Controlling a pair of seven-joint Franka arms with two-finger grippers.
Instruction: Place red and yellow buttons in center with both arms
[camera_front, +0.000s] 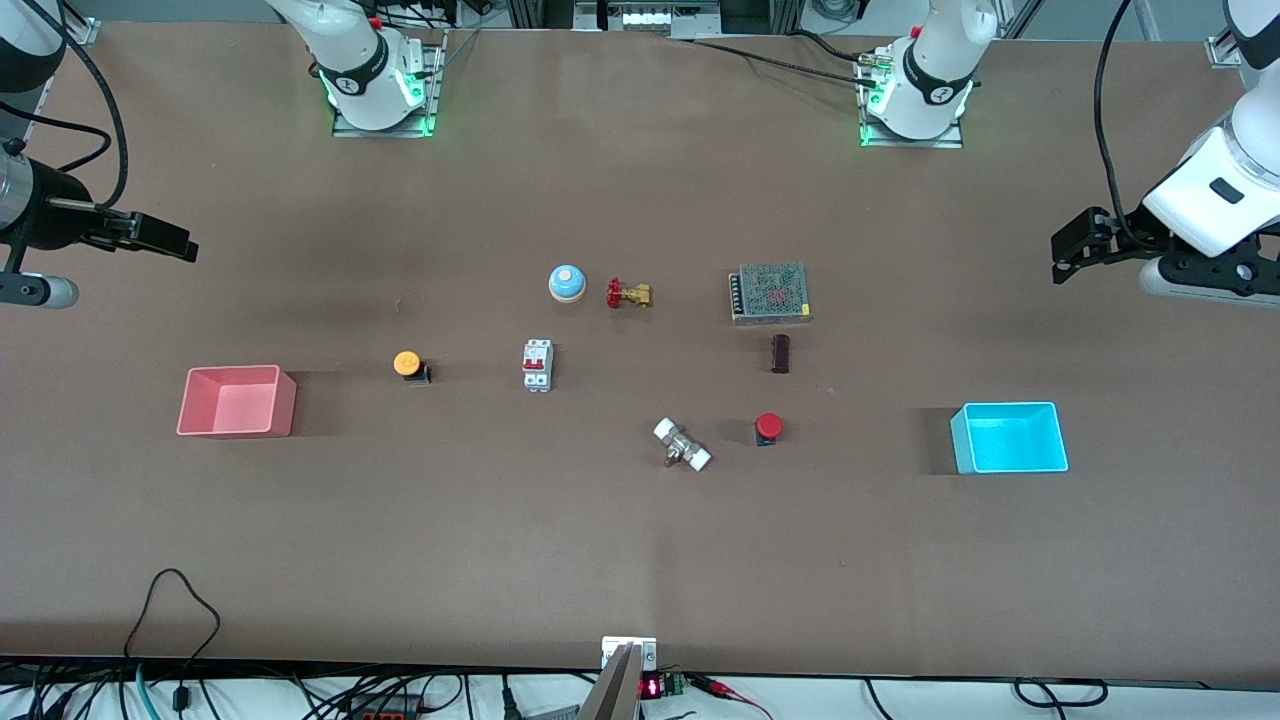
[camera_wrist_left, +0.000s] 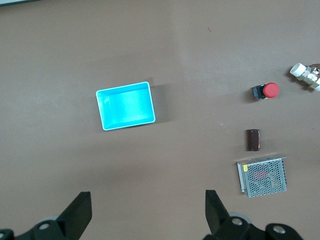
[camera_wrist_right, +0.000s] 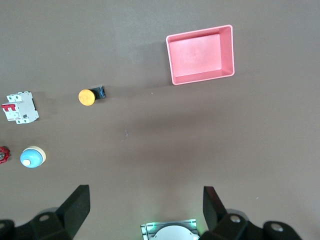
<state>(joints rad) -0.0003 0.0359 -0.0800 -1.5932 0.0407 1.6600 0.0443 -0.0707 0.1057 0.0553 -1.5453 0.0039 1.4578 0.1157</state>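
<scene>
Nothing is gripped yet, so every risk comes from the reaches that are still to be made.

The right gripper (camera_front: 165, 237) is held high over bare table at the right arm's end, fingers spread wide and empty. The pink bin (camera_front: 237, 401) sits just below it, and the yellow button (camera_front: 408, 364) is found between that bin and the white circuit breaker (camera_front: 538, 365). The cap is round, so it could get squeezed out sideways if it's pinched off-centre.

Toward the middle, the blue bell (camera_front: 567, 283) and the brass valve (camera_front: 629, 294) could be mistaken for targets.

The red button (camera_front: 768, 427) is parked near a white-capped fitting (camera_front: 682, 445), which could get bumped.

The left gripper (camera_front: 1075, 248) is also held open and empty, over the table above the cyan bin (camera_front: 1009, 437).

If both buttons are carried to the center (camera_front: 620, 375) together, the grippers could be knocked into each other.
</scene>
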